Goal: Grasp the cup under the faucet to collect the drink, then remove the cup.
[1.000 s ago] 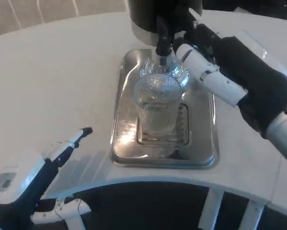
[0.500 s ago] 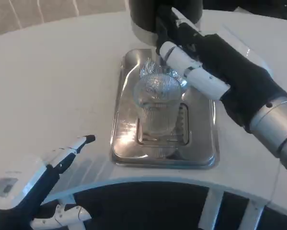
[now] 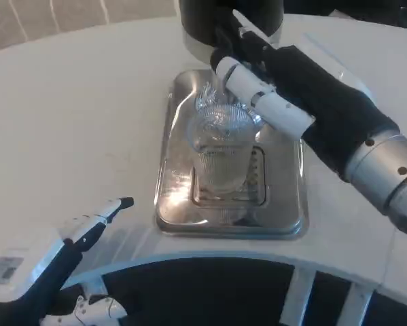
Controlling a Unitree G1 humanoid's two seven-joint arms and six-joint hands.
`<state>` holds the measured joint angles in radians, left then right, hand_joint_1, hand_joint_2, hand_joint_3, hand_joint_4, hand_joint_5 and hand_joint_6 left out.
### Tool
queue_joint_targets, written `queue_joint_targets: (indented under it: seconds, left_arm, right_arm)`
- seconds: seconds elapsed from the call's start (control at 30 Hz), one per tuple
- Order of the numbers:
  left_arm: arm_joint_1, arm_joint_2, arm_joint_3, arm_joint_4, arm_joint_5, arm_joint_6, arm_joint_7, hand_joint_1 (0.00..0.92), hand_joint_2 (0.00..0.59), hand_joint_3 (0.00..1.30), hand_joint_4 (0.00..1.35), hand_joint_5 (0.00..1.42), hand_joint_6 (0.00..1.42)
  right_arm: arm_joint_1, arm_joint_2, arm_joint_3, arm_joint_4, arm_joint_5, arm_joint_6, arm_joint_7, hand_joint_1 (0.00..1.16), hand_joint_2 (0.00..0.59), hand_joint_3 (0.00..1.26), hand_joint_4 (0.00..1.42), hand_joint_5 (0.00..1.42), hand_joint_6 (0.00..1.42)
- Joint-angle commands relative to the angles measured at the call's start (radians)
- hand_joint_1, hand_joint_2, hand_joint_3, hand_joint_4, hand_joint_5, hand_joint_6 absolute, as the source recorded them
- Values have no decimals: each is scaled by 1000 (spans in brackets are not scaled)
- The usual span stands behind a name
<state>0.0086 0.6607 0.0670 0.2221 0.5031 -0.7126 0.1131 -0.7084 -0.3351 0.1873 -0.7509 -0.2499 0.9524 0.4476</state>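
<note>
Clear ribbed glass cup (image 3: 221,153) stands on the shiny metal drip tray (image 3: 179,204), under the black drink machine (image 3: 210,20). My right hand (image 3: 285,81) reaches up by the faucet; I cannot tell its grip. My left hand (image 3: 67,241) waits low, holding nothing, fingers apart. I see no writing.

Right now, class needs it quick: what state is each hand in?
Left hand: open, holding nothing.
Right hand: at the faucet above the cup; grip cannot be told.
</note>
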Motion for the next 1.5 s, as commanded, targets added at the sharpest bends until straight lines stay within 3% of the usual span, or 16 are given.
queue_joint_targets:
  seconds: [0.03, 0.3, 0.6, 0.83, 1.07, 1.2, 1.5]
  left_arm:
    - [24, 16, 9, -7, -13, -6, -13, 39, 88, 130, 100, 196, 305]
    - [19, 18, 6, -1, -25, -2, -24, 39, 88, 136, 99, 196, 305]
    - [8, 16, 4, 9, -37, 4, -41, 39, 89, 140, 99, 190, 305]
    - [2, -19, 14, 6, -125, 63, -84, 43, 79, 118, 63, 195, 305]
    - [-17, -97, 36, -50, -217, 180, -95, 206, 41, 0, 0, 260, 318]
    - [-62, -146, 13, -76, -185, 219, -81, 313, 39, 0, 0, 233, 263]
    - [-153, -207, -20, -31, -141, 227, -54, 354, 44, 0, 0, 224, 258]
  right_arm:
    - [-33, -42, 59, 17, 15, -30, 22, 59, 510, 0, 0, 0, 0]
    - [-117, -137, 200, 76, -49, -120, 69, 19, 502, 0, 0, 0, 0]
    - [-138, -176, 292, 73, -131, -174, 118, 8, 505, 0, 0, 0, 0]
    - [-115, -176, 296, 55, -165, -186, 139, 5, 512, 0, 0, 0, 0]
    - [-92, -174, 284, 46, -178, -188, 145, 2, 514, 0, 0, 0, 0]
    - [-84, -173, 280, 46, -181, -190, 145, 1, 514, 0, 0, 0, 0]
    - [-70, -170, 268, 48, -189, -198, 148, 0, 515, 0, 0, 0, 0]
